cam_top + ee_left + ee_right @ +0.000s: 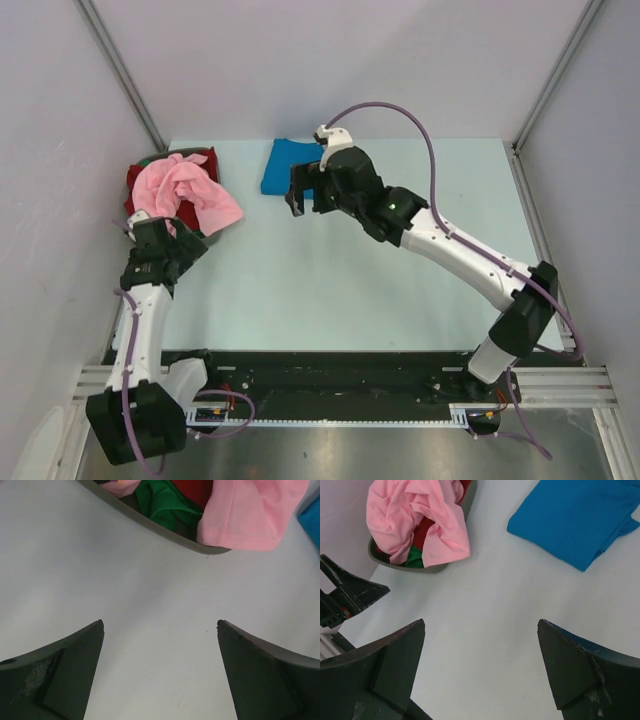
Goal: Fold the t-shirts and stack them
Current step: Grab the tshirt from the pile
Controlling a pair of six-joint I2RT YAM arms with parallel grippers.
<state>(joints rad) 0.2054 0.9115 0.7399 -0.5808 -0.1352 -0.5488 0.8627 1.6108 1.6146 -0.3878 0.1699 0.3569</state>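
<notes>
Both the left gripper [160,630] and right gripper [481,627] gape wide, empty — the left should grasp the pink t-shirt [186,187] (draped over the basket [434,570]) by its overhanging edge.

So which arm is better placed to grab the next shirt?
Left: left end effector sits open beside the basket and pink shirt; right end effector hovers near the folded blue shirt.
</notes>
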